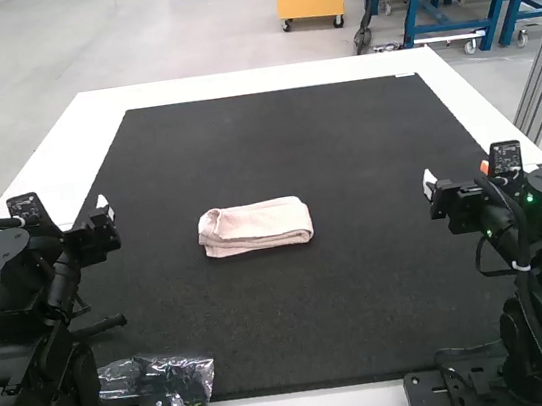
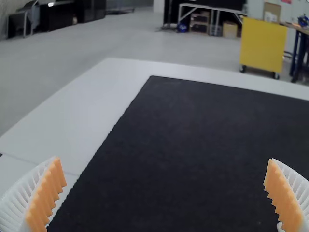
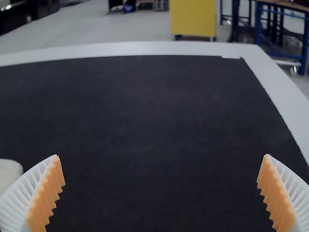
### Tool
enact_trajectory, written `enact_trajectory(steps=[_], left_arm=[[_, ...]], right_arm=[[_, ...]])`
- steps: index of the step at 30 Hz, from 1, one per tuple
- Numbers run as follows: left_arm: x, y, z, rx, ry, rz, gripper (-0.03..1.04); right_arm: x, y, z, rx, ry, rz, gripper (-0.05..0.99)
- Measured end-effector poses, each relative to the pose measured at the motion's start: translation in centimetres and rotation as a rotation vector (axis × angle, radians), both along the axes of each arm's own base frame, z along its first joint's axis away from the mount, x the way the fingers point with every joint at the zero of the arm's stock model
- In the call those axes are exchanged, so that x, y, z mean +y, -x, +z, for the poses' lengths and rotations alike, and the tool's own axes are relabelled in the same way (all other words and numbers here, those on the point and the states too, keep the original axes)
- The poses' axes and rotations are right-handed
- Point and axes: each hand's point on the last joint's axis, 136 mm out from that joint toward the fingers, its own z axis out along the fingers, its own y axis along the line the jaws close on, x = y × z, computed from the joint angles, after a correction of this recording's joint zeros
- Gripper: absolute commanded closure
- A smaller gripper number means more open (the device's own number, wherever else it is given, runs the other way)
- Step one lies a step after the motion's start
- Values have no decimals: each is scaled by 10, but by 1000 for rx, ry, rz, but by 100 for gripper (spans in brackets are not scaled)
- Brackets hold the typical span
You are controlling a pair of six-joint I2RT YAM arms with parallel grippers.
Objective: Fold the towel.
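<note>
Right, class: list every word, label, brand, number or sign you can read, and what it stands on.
Clear plastic bag: print too small and creased to read.
Left arm's dark panel: markings too small.
Right arm's dark panel: markings too small.
Towel: no print visible.

Folded towel (image 1: 256, 226), pinkish perhaps, on mat (image 1: 366, 301).

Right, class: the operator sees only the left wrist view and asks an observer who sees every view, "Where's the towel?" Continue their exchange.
Observer: The towel lies around the middle of the black mat.
Operator: Is it spread out?
Observer: No, it's folded into a compact, roughly rectangular bundle.
Operator: How does the right gripper stand?
Observer: The right gripper is open, its fingers wide apart.
</note>
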Motion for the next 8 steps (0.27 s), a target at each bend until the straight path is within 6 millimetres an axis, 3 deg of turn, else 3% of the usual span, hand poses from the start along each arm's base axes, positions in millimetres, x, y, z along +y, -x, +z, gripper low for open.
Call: enact_trajectory(steps=[8], left_arm=[[0, 0, 0, 0, 3, 0, 4]], right_arm=[[0, 0, 0, 0, 0, 0, 1]])
